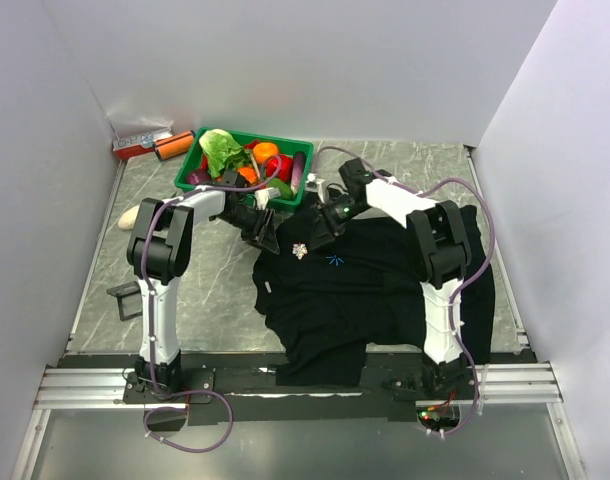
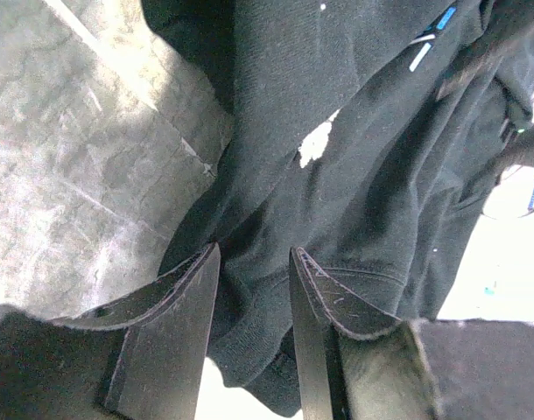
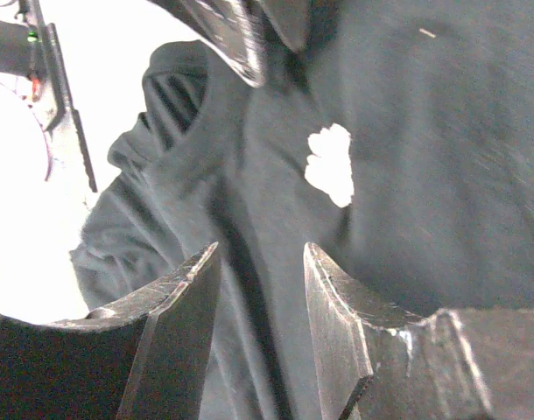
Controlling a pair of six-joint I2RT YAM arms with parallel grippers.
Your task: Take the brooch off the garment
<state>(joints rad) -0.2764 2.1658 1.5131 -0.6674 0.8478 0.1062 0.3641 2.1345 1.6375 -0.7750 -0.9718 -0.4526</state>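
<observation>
Cameras one by one, starting overhead: the garment lies crumpled across the middle and right of the table, with its lower hem hanging toward the arm bases. You can spot the brooch as a pale speck pinned near the garment's upper left part. The left gripper is at the fabric's edge just left of it, and the right gripper sits just to its right. A green tray of vegetables stands behind them.

On the left wrist camera, your left gripper has its fingers a little apart with a raised fold of the garment running into the gap. You cannot tell from this whether they are pinching it. The brooch glints ahead of the fingertips, slightly right, on the cloth.

On the right wrist camera, the right gripper has its fingers spread, with nothing held, over the blurred garment. The brooch shows as a washed-out white patch just beyond the right-hand fingertip, its shape too overexposed to read.
</observation>
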